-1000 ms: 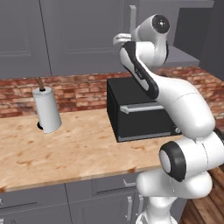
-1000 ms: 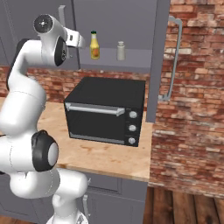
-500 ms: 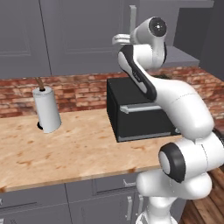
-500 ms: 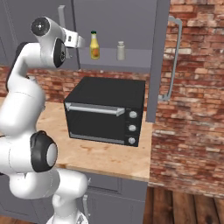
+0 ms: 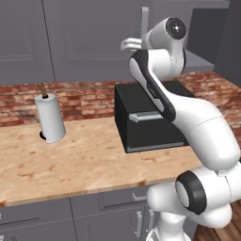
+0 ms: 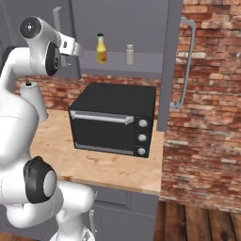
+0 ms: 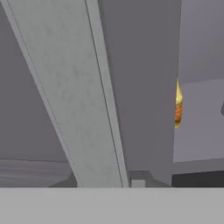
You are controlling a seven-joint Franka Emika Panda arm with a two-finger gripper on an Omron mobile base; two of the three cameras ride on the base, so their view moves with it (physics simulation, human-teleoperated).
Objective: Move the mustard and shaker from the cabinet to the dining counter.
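The fingers are pinched tight on the silver bar handle (image 7: 74, 96) of the cabinet (image 6: 117, 28) door, high up by the gripper (image 5: 141, 40). To the right, on the open shelf, the mustard (image 6: 101, 49) stands with the shaker (image 6: 130, 54) just beside it. The black oven (image 6: 113, 120) sits below.

The white arm's upper joint (image 6: 40, 44) sank a little and drew back with the cabinet's silver bar handle (image 5: 144, 23). The wrist (image 5: 131, 44) moved back with that handle, and the jaws, nearly closed a second before, finished closing
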